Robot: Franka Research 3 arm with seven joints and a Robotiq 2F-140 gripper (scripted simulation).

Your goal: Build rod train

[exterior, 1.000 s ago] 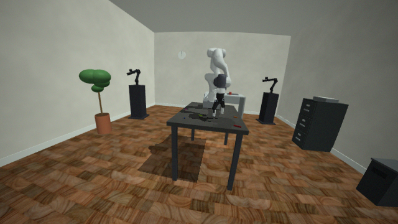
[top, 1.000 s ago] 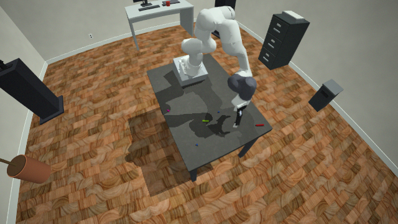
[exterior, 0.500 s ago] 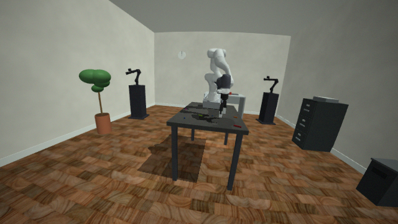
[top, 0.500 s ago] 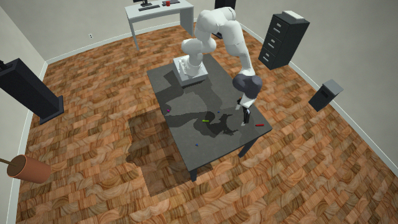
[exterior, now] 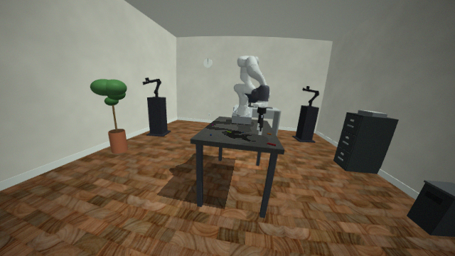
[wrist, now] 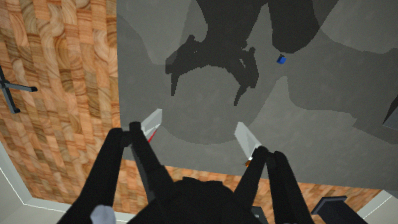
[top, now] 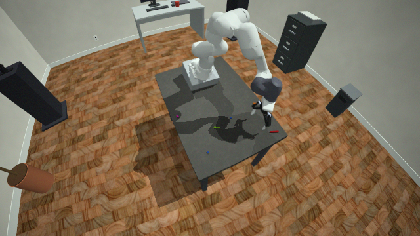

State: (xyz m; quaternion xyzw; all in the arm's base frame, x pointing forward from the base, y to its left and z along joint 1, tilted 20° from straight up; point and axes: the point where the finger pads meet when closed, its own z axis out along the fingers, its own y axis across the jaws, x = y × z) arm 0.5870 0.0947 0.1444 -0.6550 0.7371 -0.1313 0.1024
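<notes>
We have the gripper (top: 258, 120) (exterior: 260, 133) (wrist: 199, 122) wide open, nothing between its fingers, pointing down above the robot's left part of the table (top: 210, 164) (exterior: 213, 142) (wrist: 325, 135). The lime rod (top: 216, 127) (exterior: 229, 131) lies flat well to the robot's right of it, and the magenta rod (top: 178, 117) (exterior: 213, 124) is farther off that way and nearer the base, so we see those two well apart from each other.

One blue rod (top: 230, 118) (wrist: 281, 60) lies between the lime rod and the gripper, a bit towards the base. We see the other blue rod (top: 207, 152) (exterior: 210, 134) well apart, towards the table's far right corner.

Closer by, we find the red rod (top: 274, 132) (exterior: 271, 144) (wrist: 153, 135) near the far left corner and the orange rod (top: 254, 103) (exterior: 269, 134) (wrist: 248, 163) nearer the base; in the wrist view each is partly hidden by a finger
</notes>
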